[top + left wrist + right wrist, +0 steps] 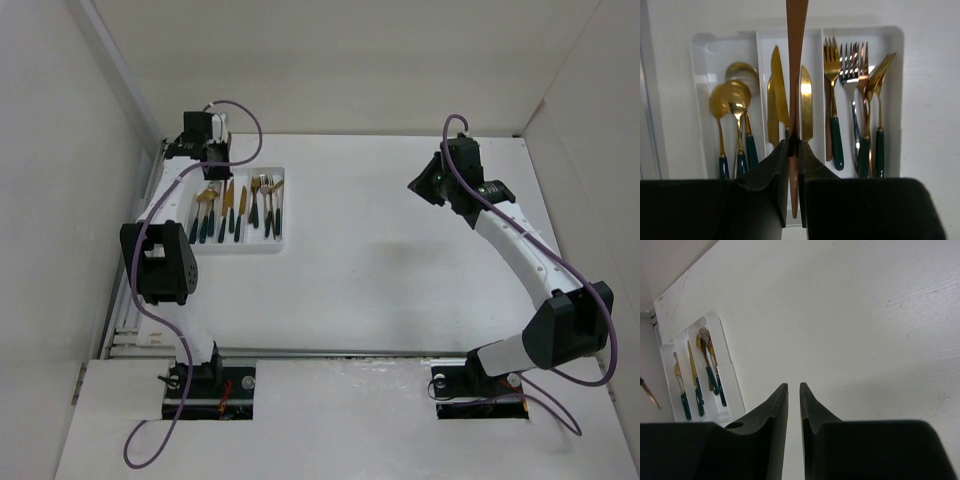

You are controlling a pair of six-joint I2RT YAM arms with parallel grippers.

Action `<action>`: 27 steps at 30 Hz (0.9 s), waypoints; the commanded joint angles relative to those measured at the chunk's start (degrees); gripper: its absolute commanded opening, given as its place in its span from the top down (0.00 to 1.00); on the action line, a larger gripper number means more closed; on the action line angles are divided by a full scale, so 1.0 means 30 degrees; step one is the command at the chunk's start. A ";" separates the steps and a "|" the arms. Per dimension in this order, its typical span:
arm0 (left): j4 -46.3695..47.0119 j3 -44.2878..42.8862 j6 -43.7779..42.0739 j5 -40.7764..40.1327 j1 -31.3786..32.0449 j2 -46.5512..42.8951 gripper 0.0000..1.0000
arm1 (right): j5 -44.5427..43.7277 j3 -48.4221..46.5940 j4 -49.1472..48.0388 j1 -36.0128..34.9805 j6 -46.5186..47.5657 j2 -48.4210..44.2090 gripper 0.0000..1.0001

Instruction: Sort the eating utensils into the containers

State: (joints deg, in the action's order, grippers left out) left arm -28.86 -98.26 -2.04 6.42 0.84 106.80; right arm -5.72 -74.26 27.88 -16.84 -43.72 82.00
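Note:
My left gripper (793, 142) is shut on a slim copper-coloured utensil (796, 60), seen edge-on, so I cannot tell what kind it is. It hangs over the middle compartment of the white tray (895, 35), above the gold knives (777, 85). Spoons (735, 100) lie in the left compartment and forks (852, 65) in the right one, most with dark green handles. From above, the left gripper (213, 170) is at the tray's (240, 252) far end. My right gripper (794, 386) hovers over bare table with a narrow gap between its fingers and nothing in it, far right of the tray (732, 375).
The tray sits at the table's far left, close to a metal rail (150, 190) and the left wall. The right gripper (425, 185) hangs at the far right. White walls close the table on three sides.

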 commanded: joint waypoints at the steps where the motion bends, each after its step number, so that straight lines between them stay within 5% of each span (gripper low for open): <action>1: 0.0389 0.1958 -0.0081 -0.0847 0.0511 0.0141 1.00 | 0.0206 -0.0267 -0.1090 0.0135 -0.0132 -0.0145 0.79; 15: 0.0805 0.2930 -0.0488 -0.0619 0.0335 0.1867 1.00 | -0.0351 -0.0032 -0.0738 0.0311 -0.0132 -0.0525 0.78; 20: 0.0131 0.2111 -0.0696 0.0440 0.0335 0.1695 0.51 | -0.0702 -0.0032 -0.0738 0.0311 0.0044 -0.0701 0.75; 27: -0.1278 -0.0788 -0.0464 -0.2074 -0.0630 0.0115 0.49 | -0.1288 -0.0206 -0.0562 0.1887 0.0920 -0.1492 0.68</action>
State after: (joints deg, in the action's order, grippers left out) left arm -31.33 -95.26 -3.64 4.73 1.50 112.64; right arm -7.42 -74.11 27.86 -13.76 -42.74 80.25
